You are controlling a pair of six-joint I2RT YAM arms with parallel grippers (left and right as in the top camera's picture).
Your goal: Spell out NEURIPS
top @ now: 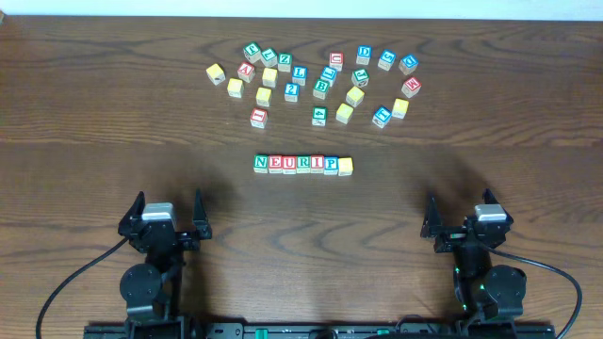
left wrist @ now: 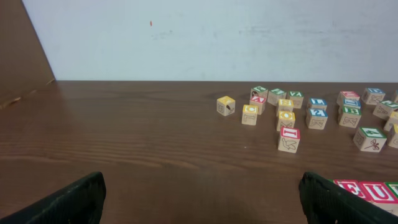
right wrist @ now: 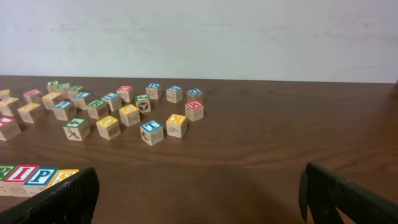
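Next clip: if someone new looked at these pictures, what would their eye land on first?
First, the row of cubes at the middle of the table. From overhead it reads N, E, U, R, I, P, with a yellow-topped cube closing its right end. Beyond it lies a loose scatter of other letter cubes, and the left gripper and right gripper sit open and empty near the front edge.
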